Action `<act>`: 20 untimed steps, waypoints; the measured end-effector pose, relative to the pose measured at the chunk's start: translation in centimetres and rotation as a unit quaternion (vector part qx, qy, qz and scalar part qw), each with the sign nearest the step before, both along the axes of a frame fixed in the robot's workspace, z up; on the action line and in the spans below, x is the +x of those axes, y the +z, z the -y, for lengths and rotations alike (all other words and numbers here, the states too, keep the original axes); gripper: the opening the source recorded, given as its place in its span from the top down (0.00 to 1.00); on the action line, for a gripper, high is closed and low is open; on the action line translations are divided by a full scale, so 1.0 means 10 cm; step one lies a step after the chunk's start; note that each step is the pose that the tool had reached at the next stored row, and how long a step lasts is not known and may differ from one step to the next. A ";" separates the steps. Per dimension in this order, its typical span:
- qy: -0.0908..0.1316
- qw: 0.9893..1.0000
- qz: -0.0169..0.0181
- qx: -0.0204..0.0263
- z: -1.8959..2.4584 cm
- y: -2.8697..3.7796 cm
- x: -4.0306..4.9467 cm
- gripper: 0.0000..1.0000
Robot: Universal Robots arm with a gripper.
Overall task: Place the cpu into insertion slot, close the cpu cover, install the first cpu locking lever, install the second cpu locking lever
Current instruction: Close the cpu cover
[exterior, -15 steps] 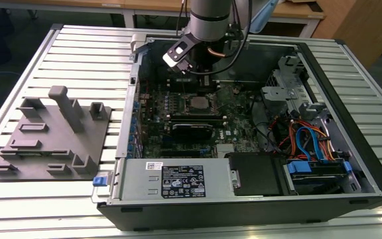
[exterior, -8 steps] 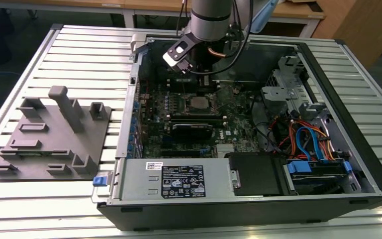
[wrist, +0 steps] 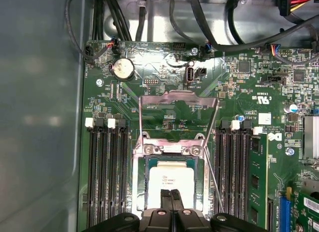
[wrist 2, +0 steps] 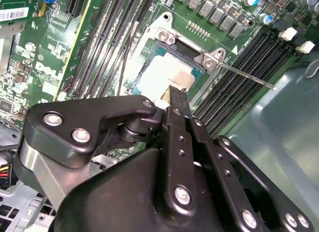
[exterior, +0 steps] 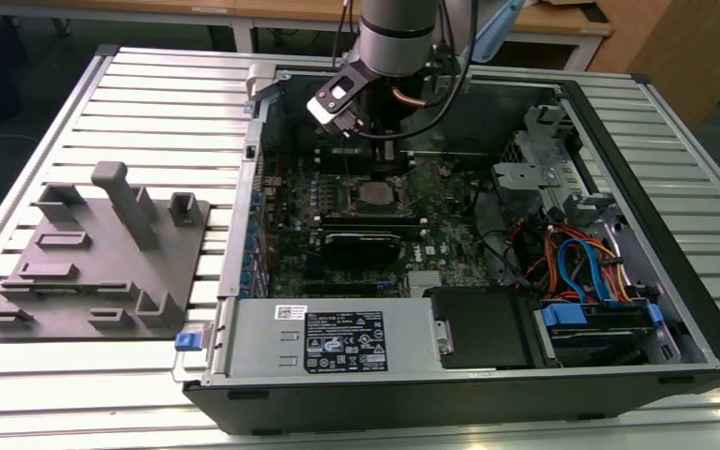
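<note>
The arm (exterior: 392,37) reaches down into the open computer case (exterior: 697,281). Inside, the cpu (wrist: 172,178) lies flat in the slot (wrist: 172,158) on the green board (wrist: 164,62). The cover (wrist: 178,98) is flipped up and open, joined to one edge of the slot. A thin lever (wrist: 215,179) sticks out beside the slot and is not locked down. The claw (wrist: 172,193) is closed, with its two fingers pressed together and nothing between them. The tips sit right over one edge of the cpu. I cannot tell if they touch it.
</note>
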State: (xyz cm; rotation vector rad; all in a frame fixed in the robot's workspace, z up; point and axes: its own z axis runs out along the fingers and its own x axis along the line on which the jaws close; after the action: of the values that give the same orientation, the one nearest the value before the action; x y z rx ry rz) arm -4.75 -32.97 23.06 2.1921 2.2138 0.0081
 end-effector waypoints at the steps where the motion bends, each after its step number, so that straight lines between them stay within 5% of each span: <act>1: 0.000 1.000 0.000 0.000 0.000 0.005 0.000 0.90; 20: 0.000 1.000 0.000 0.000 0.000 0.213 0.000 0.90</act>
State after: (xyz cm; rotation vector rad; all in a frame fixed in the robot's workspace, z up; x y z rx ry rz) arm -4.75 -32.97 25.19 2.1923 2.2141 0.0077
